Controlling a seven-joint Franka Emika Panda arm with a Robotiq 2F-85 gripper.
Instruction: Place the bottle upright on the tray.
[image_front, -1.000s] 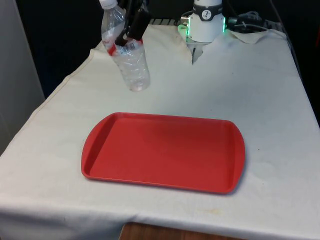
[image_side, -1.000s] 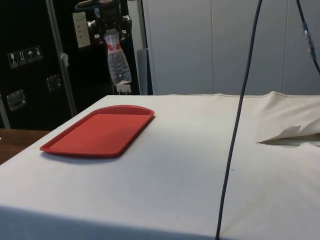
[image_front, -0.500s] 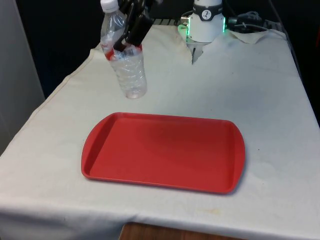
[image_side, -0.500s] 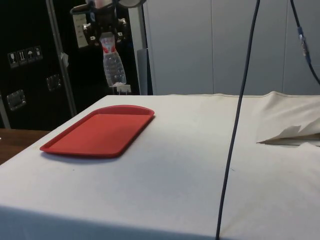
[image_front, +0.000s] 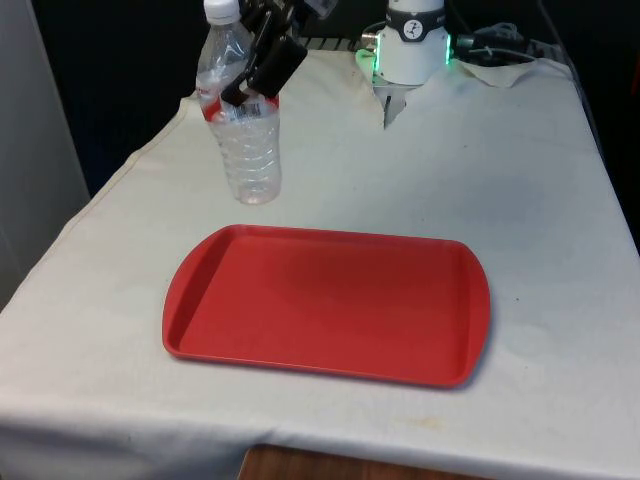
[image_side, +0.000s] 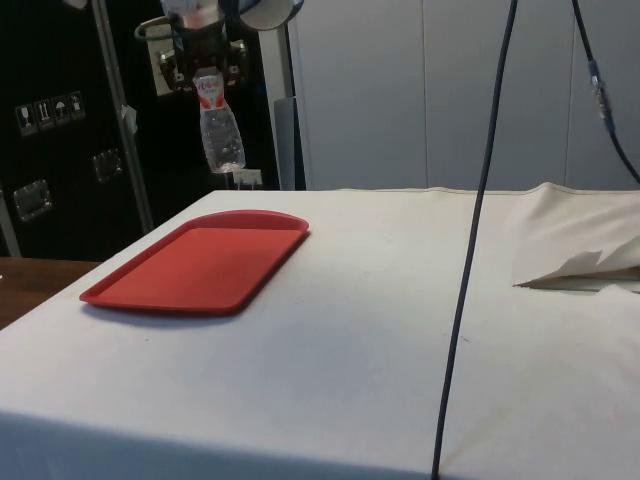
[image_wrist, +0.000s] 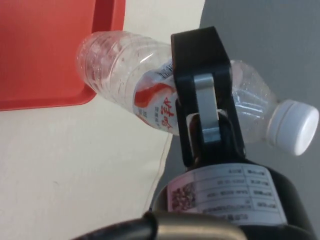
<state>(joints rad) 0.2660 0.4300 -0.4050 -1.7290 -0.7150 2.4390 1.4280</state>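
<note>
One clear water bottle (image_front: 240, 120), near-upright, cap up, clamped at its label in my claw (image_front: 262, 75); red tray (image_front: 325, 303) lies below it.

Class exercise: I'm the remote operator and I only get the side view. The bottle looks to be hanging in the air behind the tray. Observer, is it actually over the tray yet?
Observer: Yes. In the front view the bottle hangs high above the red tray, towards the front view's left.
Operator: Where does the tool grip it?
Observer: The wrist view shows the tool shut across the red and white label, just below the bottle's shoulder.
Operator: Is the cap on?
Observer: Yes, a white cap sits on top, and the bottle is nearly upright.
</note>
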